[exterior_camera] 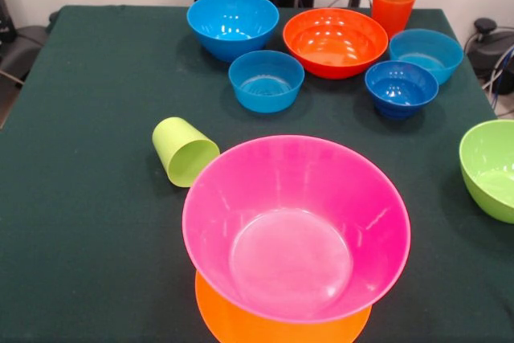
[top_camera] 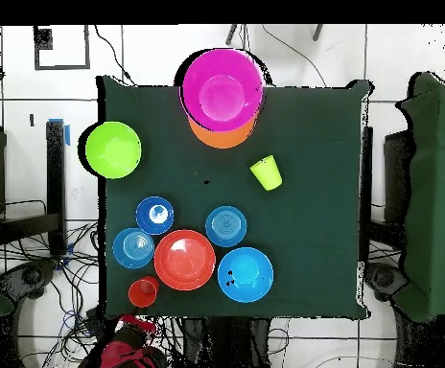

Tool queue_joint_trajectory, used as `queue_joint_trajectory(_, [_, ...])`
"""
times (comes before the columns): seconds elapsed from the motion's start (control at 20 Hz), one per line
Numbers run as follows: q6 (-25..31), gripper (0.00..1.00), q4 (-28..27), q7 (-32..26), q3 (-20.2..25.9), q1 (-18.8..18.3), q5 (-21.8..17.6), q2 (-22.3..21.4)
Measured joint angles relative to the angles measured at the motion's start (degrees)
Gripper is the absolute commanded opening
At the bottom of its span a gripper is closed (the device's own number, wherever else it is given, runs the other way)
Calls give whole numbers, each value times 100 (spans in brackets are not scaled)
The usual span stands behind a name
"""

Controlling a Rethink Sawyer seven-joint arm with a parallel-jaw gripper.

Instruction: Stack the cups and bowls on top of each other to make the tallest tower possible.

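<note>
Dark green cloth covers the surface (exterior_camera: pixel 88 238), where the tower (exterior_camera: pixel 289 279) so far is a pink bowl (exterior_camera: pixel 295 226) set upright on an inverted light-orange bowl (exterior_camera: pixel 241 327) at the edge far from the robot, a wide base suited to stacking. Most remaining bowls (exterior_camera: pixel 321 54) and the orange cup (exterior_camera: pixel 393 7) cluster near the robot; the lime cup (exterior_camera: pixel 184 151) lies tipped beside the tower, leaving open cloth between. The gripper (top_camera: pixel 130 347) sits off the surface, its opening impossible to judge.

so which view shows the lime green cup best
The front view: the lime green cup lies on its side, mouth toward the camera, beside the pink bowl. Overhead, it is just a small tilted shape.
</note>
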Motion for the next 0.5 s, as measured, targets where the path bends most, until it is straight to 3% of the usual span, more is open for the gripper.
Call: queue_joint_trajectory(0.5, [1,100,15,0,5,14,-126,-349])
